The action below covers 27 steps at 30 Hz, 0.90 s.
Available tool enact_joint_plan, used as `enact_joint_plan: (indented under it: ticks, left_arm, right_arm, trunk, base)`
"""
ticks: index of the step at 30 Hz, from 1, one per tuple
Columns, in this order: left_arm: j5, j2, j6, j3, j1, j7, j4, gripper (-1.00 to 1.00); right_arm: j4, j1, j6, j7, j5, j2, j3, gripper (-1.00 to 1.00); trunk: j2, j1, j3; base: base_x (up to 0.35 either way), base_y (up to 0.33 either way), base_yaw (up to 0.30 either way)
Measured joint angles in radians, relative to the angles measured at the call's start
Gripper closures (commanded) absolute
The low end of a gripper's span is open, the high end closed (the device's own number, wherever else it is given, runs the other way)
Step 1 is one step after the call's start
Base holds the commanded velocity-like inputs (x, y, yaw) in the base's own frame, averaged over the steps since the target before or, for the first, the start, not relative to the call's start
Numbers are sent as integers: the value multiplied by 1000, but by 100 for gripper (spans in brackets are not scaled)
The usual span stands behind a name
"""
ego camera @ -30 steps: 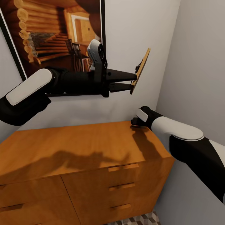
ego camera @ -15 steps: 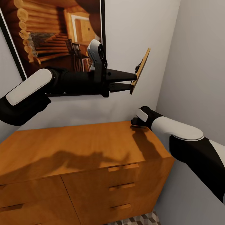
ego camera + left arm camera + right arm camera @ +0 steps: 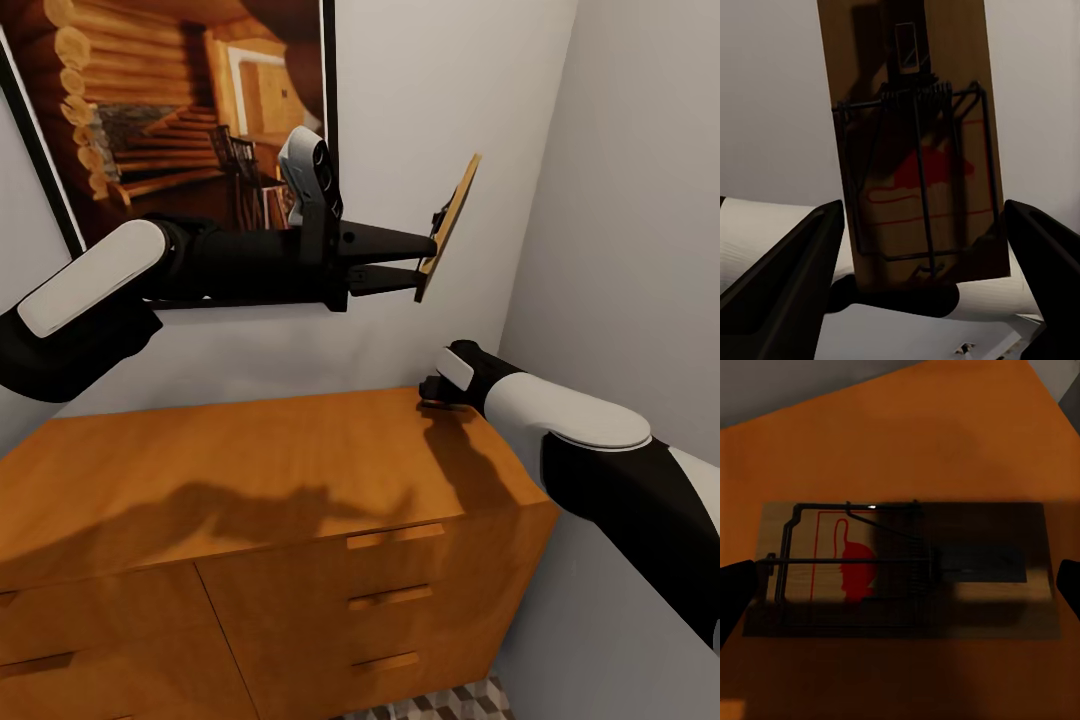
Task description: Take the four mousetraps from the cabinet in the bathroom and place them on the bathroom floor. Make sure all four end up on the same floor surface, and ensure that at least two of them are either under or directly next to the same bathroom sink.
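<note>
The left gripper (image 3: pixel 425 262) is clamped on the lower edge of one mousetrap (image 3: pixel 449 227), holding it up in the air in front of the wall, well above the cabinet (image 3: pixel 250 480); the board stands on edge, tilted, its long axis running up and away from the fingers. A second mousetrap (image 3: pixel 900 570) lies flat on the cabinet top, near its back right corner, directly under the right gripper (image 3: pixel 432 390). In the right wrist view this trap's long axis runs across from one dark fingertip to the other, so the fingers stand spread at its two short ends, one at each side, and not yet closed on it; whether they touch the board I cannot tell. That is the relation the next move likely turns on: the right arm is the nearer one and sits straight over the trap, so it probably needs only to come down and close along the board's length, or turn the wrist to take it across its narrow width instead. A strip of patterned floor (image 3: pixel 450 705) shows below the cabinet's right end.
</note>
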Motion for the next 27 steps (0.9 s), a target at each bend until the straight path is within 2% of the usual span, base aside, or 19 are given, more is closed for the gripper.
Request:
enact_joint_plan:
  ticks: [27]
  left_arm:
    - [0,0,1,-1,0,0,0,100]
  right_arm:
    - [0,0,0,0,-1,0,-2,-100]
  trunk:
    - [0,0,0]
  base:
    - [0,0,0]
